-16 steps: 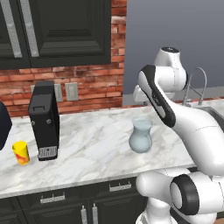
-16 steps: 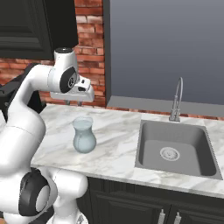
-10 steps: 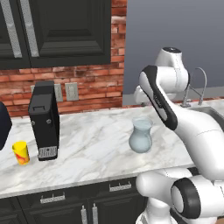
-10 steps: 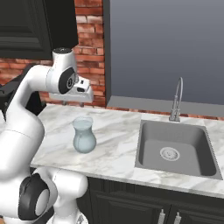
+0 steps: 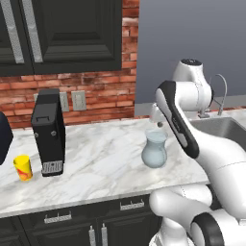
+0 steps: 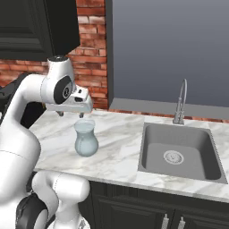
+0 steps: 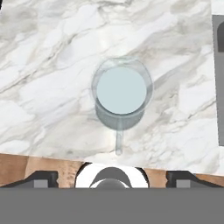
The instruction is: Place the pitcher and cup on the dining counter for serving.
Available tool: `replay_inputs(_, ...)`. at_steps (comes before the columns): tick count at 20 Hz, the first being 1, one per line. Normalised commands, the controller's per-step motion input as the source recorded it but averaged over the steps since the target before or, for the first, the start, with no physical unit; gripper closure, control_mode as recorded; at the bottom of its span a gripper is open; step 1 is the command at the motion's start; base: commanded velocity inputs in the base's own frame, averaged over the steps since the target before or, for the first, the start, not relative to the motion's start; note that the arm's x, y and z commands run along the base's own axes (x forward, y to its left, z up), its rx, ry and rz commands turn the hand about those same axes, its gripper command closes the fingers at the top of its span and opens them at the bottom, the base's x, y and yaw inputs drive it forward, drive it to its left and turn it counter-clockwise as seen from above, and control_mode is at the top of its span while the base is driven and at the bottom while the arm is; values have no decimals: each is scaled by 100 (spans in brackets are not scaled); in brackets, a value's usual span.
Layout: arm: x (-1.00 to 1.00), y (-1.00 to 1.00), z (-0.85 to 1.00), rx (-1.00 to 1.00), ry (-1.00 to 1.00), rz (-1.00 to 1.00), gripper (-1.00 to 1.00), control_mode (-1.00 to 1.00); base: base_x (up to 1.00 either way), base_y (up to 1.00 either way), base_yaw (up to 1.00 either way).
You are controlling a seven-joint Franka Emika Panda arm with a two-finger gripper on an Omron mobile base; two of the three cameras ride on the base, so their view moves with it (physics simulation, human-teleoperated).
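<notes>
My jaws (image 6: 71, 112) hang wide open and empty just above the pitcher (image 6: 86, 139), which stands at mid-frame on the tabletop (image 5: 103, 163). I should descend on the side facing my base, gripping the pitcher's handle. It is smooth translucent glass, bulbous below, likely slippery. The cup (image 5: 22, 167) sits far left: small, yellow.

Red brick backsplash (image 5: 96, 93) under black upper cabinets (image 5: 62, 33), grey wall (image 6: 170, 49), steel sink (image 6: 179, 154) with faucet (image 6: 181, 105).
</notes>
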Motion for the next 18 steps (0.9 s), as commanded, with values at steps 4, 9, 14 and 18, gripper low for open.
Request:
replay_inputs(4, -30, 0, -71, 0, 11, -5, -100, -100, 0, 0, 0)
replay_inputs(9, -1, 0, -67, 2, 18, -9, -100, -100, 0, 0, 0)
replay_inputs(14, 15, -5, -42, 1, 15, -5, -100, -100, 0, 0, 0)
replay_inputs(18, 20, -9, -32, 0, 10, -2, -100, -100, 0, 0, 0)
